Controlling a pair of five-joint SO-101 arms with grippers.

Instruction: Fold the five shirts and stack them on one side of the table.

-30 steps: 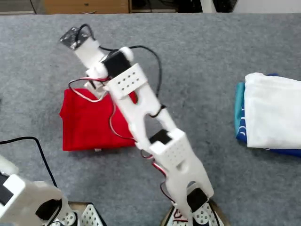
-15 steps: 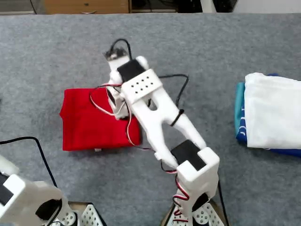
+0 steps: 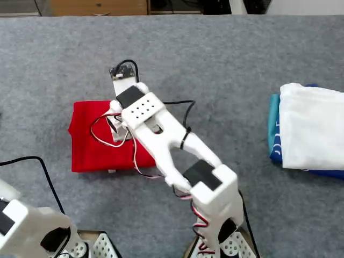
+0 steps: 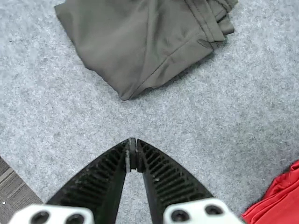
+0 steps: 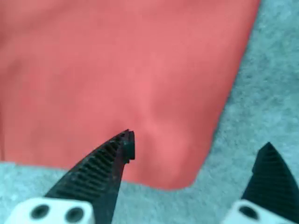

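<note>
A folded red shirt [image 3: 94,142] lies left of centre on the grey table. My right arm [image 3: 161,134] stretches across from the front, its wrist over the shirt's right half. My right gripper [image 5: 198,149] hangs open close above the red shirt [image 5: 117,70], near its edge, holding nothing. At the right edge of the table a folded white shirt [image 3: 314,126] lies on top of a blue shirt [image 3: 277,148] and a teal shirt [image 3: 273,115]. My left gripper [image 4: 132,145] is shut and empty above bare carpet, near a loosely folded olive-grey shirt [image 4: 140,42].
The left arm's base [image 3: 29,231] sits at the front left corner with a black cable [image 3: 43,164] running from it. A corner of the red shirt [image 4: 280,205] shows in the left wrist view. The grey table surface [image 3: 231,70] is bare between the red shirt and the stack.
My right arm has pulled back from beyond the red shirt's far left corner and turned, so its wrist now hangs over the shirt. The shirts and left arm have not moved.
</note>
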